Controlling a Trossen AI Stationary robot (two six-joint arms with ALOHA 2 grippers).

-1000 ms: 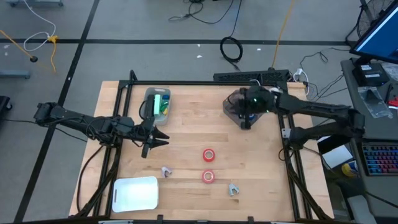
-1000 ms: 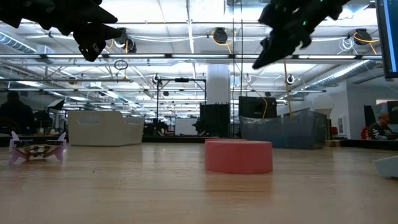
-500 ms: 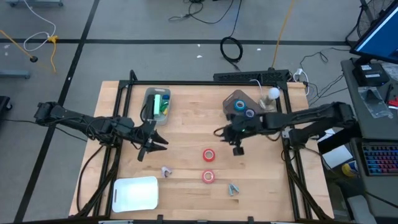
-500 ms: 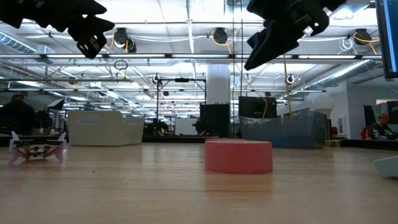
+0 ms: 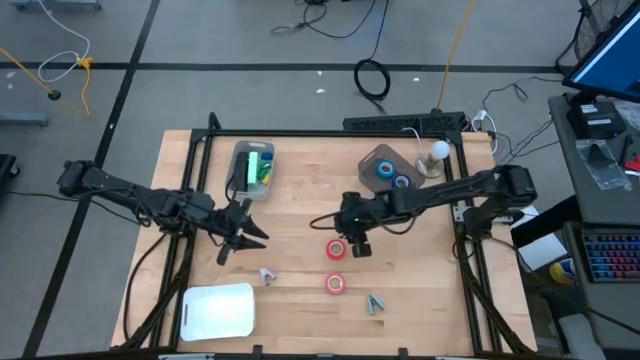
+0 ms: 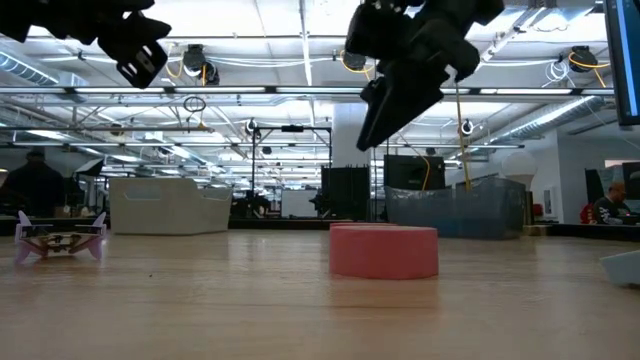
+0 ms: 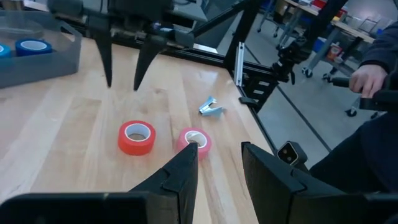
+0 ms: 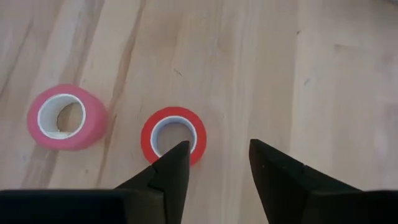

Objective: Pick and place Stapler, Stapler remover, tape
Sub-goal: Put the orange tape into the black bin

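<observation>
Two red tape rolls lie flat on the wooden table, one (image 5: 336,250) farther and one (image 5: 335,284) nearer. My right gripper (image 5: 355,240) hovers open just above and beside the farther roll (image 8: 173,134), touching nothing; the other roll (image 8: 66,116) lies off to its side. Two blue rolls (image 5: 393,175) sit in a grey bin. A green stapler (image 5: 255,165) lies in a clear bin. Two staple removers (image 5: 268,274) (image 5: 375,304) rest on the table. My left gripper (image 5: 245,238) hangs open in the air over the table's left half.
A white tray (image 5: 218,310) lies at the near left corner. The grey bin (image 5: 372,160) and the clear bin (image 5: 245,150) stand toward the far edge. A black frame (image 5: 465,240) runs along the table's sides. A person's hand (image 7: 370,74) shows beyond the right edge.
My right gripper has swung from over the grey bin toward the table's near edge and leftward, and lower, ending over the farther red roll. The two blue rolls in the bin have come into sight. My left gripper has drifted slightly toward the near edge.
</observation>
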